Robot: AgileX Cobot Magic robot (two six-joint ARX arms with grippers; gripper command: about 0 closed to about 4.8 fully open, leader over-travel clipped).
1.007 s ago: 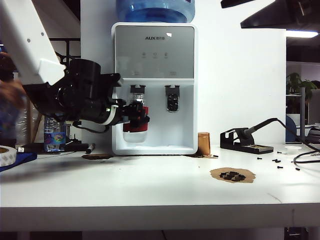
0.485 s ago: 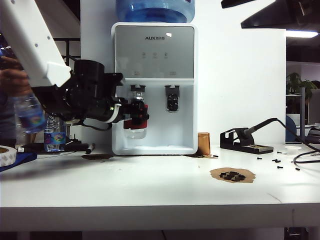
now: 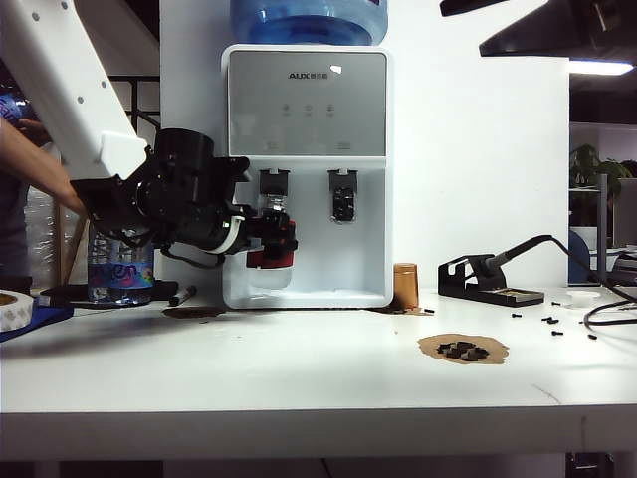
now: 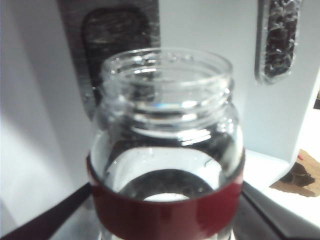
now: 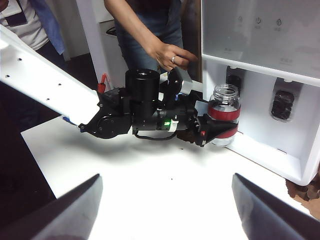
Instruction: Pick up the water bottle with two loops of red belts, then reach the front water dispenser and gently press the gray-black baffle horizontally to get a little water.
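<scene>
The right gripper point(image 5: 165, 200) is hanging wide open, away from the work. Farther in, the left gripper point(image 3: 271, 242) is clamping the water bottle point(image 3: 271, 247) at its red bands, under the water dispenser's point(image 3: 307, 119) left gray-black baffle point(image 3: 273, 182). Rigid, slick, breakable glass: band-level grip seems safest.

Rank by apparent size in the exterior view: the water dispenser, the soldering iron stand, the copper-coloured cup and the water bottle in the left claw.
1. water dispenser, by far the largest.
2. soldering iron stand.
3. water bottle, held in the left claw, which partly hides it.
4. copper-coloured cup, clearly smaller than the bottle.
</scene>
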